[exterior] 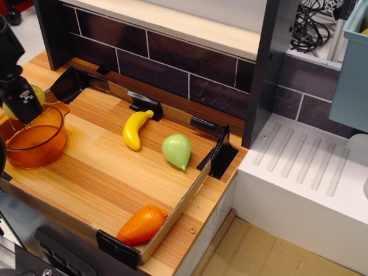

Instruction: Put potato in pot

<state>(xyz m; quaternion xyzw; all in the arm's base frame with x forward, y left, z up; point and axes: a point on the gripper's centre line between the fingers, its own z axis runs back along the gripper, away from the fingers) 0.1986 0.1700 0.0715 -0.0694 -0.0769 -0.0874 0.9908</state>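
My black gripper [22, 104] is at the far left edge of the view, above the far rim of the translucent orange pot [34, 144]. It is shut on the pale-yellow potato [37, 93], which shows as yellow patches on either side of the fingers. The potato hangs above the pot's rim, near the small tab handle [60, 107]. Most of the arm is out of view at the left.
A yellow banana [135, 129], a green pear [176, 150] and an orange carrot [142, 225] lie on the wooden tray [98, 178]. Black corner brackets line its rim. A dark tiled wall stands behind, a white drainboard [305, 172] at the right.
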